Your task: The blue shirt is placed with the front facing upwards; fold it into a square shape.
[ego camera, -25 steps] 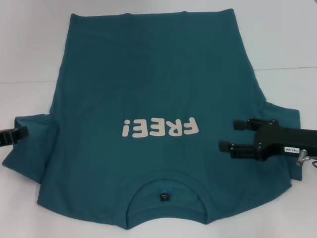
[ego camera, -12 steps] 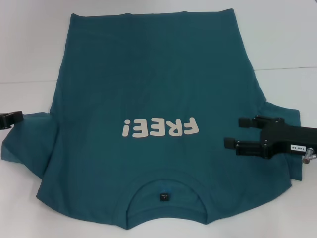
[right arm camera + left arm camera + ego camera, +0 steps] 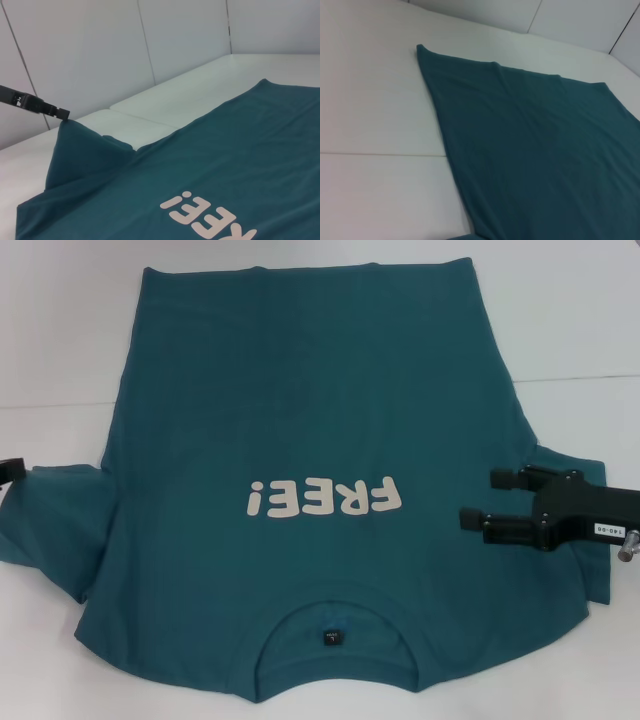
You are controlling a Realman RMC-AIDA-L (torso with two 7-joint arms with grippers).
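The blue shirt (image 3: 300,440) lies print-up, its sleeve pinched by the edge-cropped left gripper (image 3: 10,470); right gripper (image 3: 478,500) spread apart.

shirt: blue shirt (image 3: 540,150) lies flat, plain teal cloth, hem edge at the far side
surface: white table (image 3: 375,125), seam line crossing it
backdrop: white wall panels (image 3: 570,20)

The blue shirt (image 3: 310,430) is a dark teal short-sleeved T-shirt lying front up across most of the head view, collar toward the bottom edge and hem near the top. Its off-white "FREE!" print (image 3: 325,498) reads upside down at centre, and a small black neck tag (image 3: 331,637) sits inside the collar. The sleeve at the left edge is lifted into a peak (image 3: 67,125), the fabric below it creased.
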